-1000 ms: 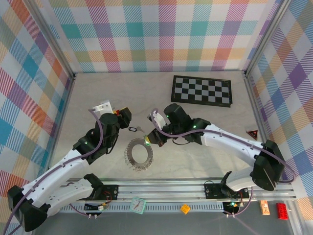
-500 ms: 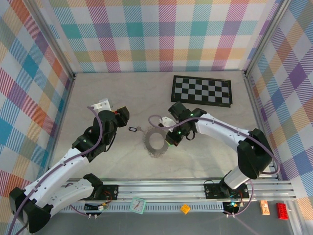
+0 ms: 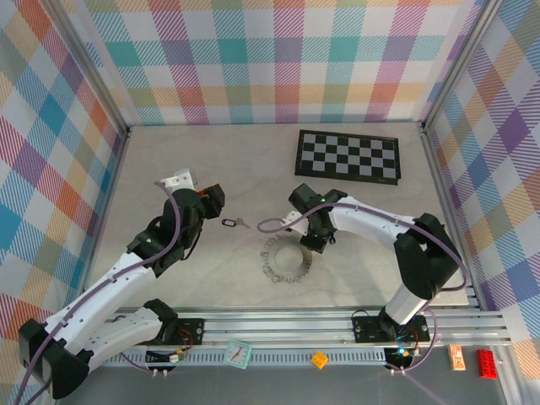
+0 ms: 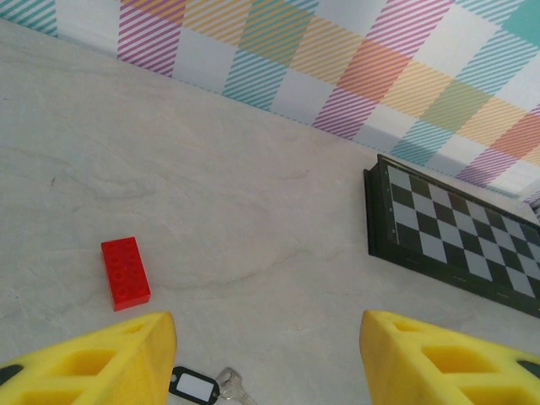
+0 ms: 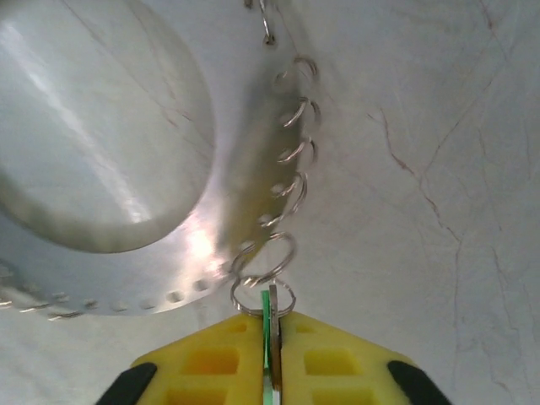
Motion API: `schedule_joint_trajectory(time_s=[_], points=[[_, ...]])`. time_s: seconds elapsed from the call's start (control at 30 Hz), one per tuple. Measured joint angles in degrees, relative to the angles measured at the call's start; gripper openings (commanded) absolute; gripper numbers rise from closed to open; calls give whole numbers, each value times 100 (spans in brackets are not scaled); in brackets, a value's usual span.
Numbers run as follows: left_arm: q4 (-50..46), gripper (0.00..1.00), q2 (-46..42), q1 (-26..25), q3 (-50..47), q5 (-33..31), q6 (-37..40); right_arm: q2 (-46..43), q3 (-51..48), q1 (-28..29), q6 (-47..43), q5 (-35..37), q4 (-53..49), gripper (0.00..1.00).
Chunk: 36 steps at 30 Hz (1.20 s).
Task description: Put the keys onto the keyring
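My right fingers (image 5: 272,321) pinch the tiny green-headed silver key (image 5: 266,305) against the rim of the wide beaded silver keyring (image 5: 240,194). My left fingers (image 4: 266,329) gape, empty, over the black-headed silver key (image 4: 196,386) on the counter (image 4: 253,211).

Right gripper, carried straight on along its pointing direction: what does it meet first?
The keyring: its looped rim lies just ahead of the right gripper, whose jaws pinch the green key. Depth is unclear.
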Motion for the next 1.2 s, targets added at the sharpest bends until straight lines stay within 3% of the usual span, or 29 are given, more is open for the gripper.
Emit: schedule_joint_trajectory(time_s=[0.07,0.13,0.33,0.5,0.73,0.9,1.2], points=[[9,59,90,0,0,-44,0,63,-85,0,-94,177,63,38],[44,59,184,0,0,-87,-2,74,-151,0,-195,319,114,45],[116,62,590,0,94,-175,-4,-85,-184,-164,-98,391,251,55],[136,63,905,0,396,-186,0,-953,-184,-393,907,-201,542,67],[109,64,863,2,402,197,46,-2050,-946,-162,3753,-1156,1851,65],[33,64,625,2,175,885,146,-1974,-1178,20,5801,-1220,1537,62],[-520,62,466,2,-345,2065,-389,-1475,-1108,619,7324,-1351,785,50]])
